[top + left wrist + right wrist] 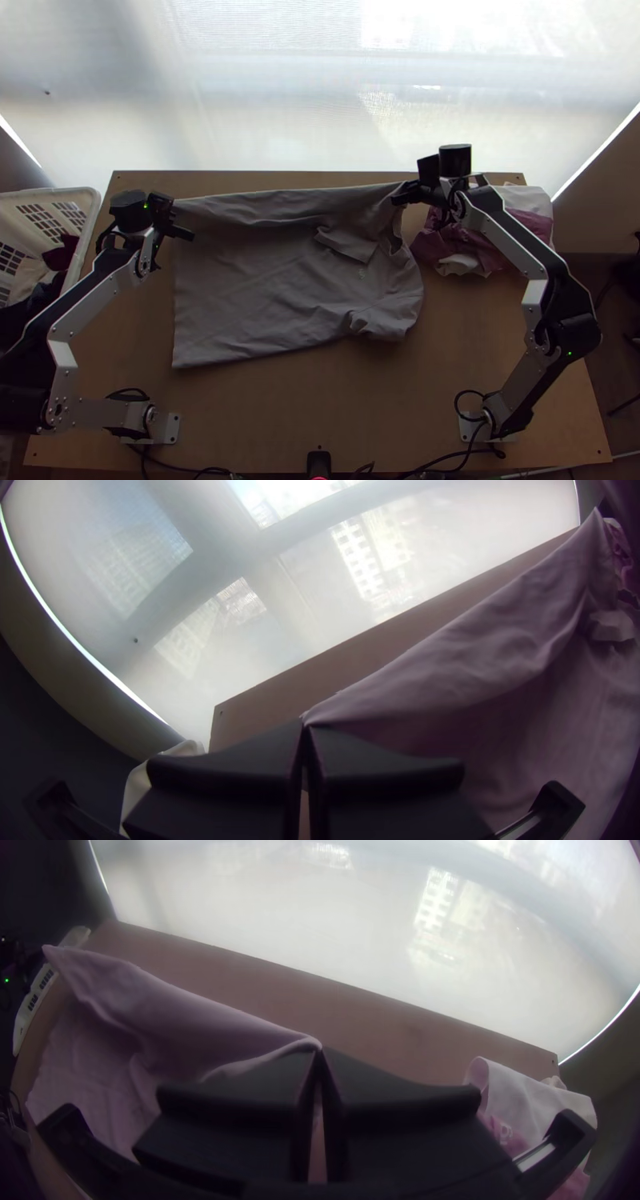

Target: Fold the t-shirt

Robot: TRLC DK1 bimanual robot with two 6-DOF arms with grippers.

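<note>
Left claw (pixel 173 214) and right claw (pixel 406 193) grasp the t-shirt (pixel 256 280) by its far edge's ends.

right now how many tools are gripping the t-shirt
2: the left tool holds the t-shirt's far hem corner, and the right tool holds its far edge near the collar.

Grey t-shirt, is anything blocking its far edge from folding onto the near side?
Nothing visible is in the way: the left pincer and right pincer hold the t-shirt by its far edge, and the other cloths lie past its collar.
</note>
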